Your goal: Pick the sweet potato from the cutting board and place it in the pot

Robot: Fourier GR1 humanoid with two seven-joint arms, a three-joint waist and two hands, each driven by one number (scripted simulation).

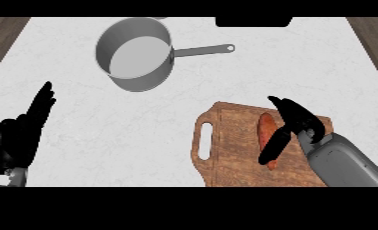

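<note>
Desk (pixel 221 86): white top with faint grey marbling, filling nearly the whole view.
Dark block (pixel 253 21): black and rectangular, at the desk's far edge, right of the middle.
Wood strips (pixel 9 36): brown, wood-grained, showing past the desk's left and right edges at the far corners.
</note>
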